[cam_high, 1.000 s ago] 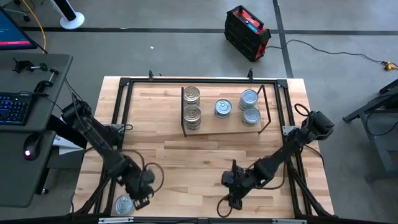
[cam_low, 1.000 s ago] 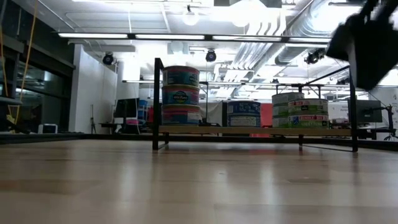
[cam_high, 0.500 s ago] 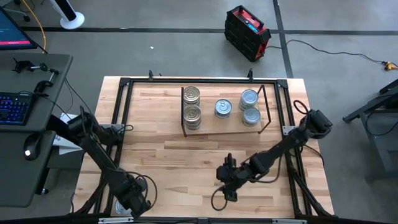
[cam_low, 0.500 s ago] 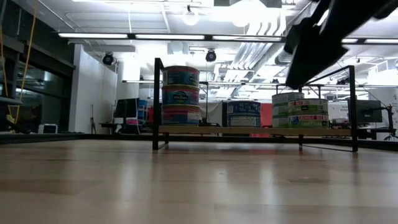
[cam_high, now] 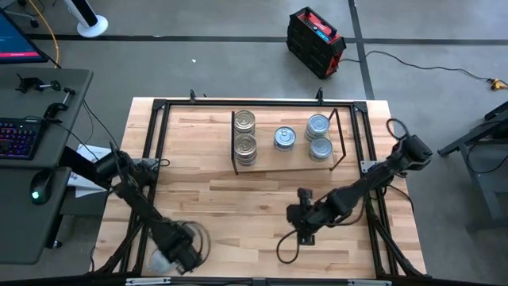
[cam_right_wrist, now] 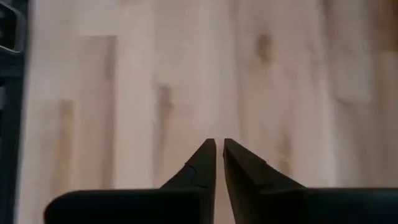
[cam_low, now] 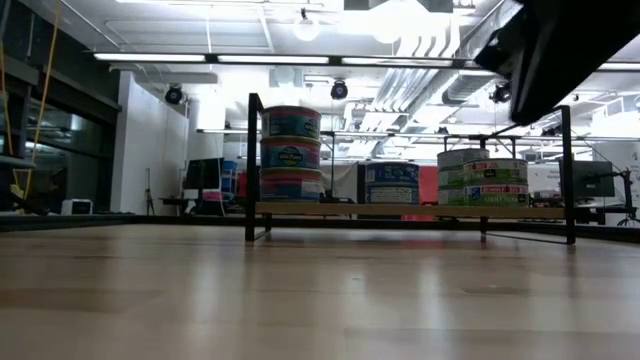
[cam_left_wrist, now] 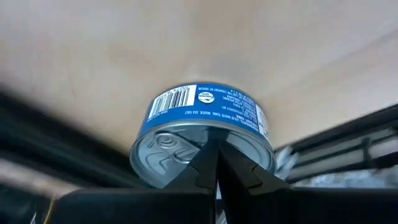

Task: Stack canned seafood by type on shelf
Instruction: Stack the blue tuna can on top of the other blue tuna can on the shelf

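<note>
Judging by how things lie, the step in hand is fetching the last loose tin: the left gripper sits at the near left corner of the large black-framed wooden tabletop, right against a small round flat tin with a silver pull-tab lid and a blue paper label. In the left wrist view its 2 dark fingers meet in a point in front of the lid, closed and not around the tin, so nothing is gripped yet. The next move, as I judge it, calls for parting those fingers wide enough to straddle the tin, lowering over it, closing on its sides, then carrying it to the matching silver group. The right gripper hovers over bare wood near the middle front of the table, its fingers pressed together and empty. The light-wood shelf board with thin black upright brackets stands at the far middle of the table. It carries 2 gold-lidded stacks at its left end, a silver-blue-lidded stack of 2 tins in the middle and 2 silver-lidded stacks at its right end. The low view shows the left stack 3 tins high. The loose tin stands upright, barcode showing.
</note>
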Robot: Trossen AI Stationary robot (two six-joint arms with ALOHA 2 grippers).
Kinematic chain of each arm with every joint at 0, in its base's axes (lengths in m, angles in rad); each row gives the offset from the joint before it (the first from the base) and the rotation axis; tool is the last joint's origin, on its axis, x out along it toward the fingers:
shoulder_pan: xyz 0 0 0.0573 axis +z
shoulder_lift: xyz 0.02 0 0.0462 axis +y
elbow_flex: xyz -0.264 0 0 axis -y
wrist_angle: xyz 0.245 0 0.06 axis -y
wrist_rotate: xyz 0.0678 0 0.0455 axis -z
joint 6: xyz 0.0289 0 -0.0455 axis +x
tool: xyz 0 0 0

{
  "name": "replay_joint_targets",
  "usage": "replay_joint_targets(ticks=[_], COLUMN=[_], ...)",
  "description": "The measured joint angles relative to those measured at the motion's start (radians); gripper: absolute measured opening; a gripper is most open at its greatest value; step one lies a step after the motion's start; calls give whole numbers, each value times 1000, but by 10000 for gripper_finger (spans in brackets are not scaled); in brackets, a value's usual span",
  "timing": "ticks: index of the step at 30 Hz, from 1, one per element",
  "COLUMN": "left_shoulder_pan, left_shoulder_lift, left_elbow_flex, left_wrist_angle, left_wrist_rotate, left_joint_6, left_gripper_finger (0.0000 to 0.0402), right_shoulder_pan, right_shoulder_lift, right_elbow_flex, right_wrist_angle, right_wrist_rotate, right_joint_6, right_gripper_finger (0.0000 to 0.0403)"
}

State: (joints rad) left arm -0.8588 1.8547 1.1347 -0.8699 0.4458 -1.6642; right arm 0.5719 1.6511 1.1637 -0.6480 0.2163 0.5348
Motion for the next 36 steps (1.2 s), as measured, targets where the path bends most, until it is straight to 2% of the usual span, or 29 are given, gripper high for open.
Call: replay_joint_targets(ticks=[3, 7, 11, 13, 16, 20, 23, 27, 31, 33, 36], left_shoulder_pan=[80, 197, 327, 387, 477, 564, 557, 499, 453, 439, 441], left_shoulder_lift=[-3, -7, 5, 9, 17, 2, -13, -70, -135, -165, -199], left_elbow_flex=[3, 5, -1, -3, 16, 106, 181, 199, 93, 7, -118], left_wrist_angle=[12, 87, 346, 472, 569, 592, 518, 440, 464, 513, 683], left_wrist_rotate=[-142, -323, -519, -584, -618, -611, -553, -553, -586, -619, -641], left_joint_6=[85, 248, 421, 506, 626, 802, 985, 1145, 1164, 1129, 1096], left_gripper_finger=[0, 0, 0, 0, 0, 0, 0, 0, 0, 0, 0], right_shoulder_pan=[7, 7, 6, 7, 7, 7, 4, -9, -33, -50, -84], right_shoulder_lift=[-52, -113, -145, -153, -154, -154, -154, -140, -75, -21, 76], right_elbow_flex=[0, 0, 0, 0, 0, 0, 0, 0, 0, 0, 0], right_wrist_angle=[-95, -182, -222, -233, -235, -212, -160, -44, 66, 122, 224], right_wrist_rotate=[51, 73, 73, 74, 81, 96, 96, 95, 102, 86, 14], right_joint_6=[40, 75, 102, 119, 120, 108, 97, 163, 285, 354, 417], right_gripper_finger=[24, 4, 8, 5, 1, 4, 4, 7, 38, 69, 129])
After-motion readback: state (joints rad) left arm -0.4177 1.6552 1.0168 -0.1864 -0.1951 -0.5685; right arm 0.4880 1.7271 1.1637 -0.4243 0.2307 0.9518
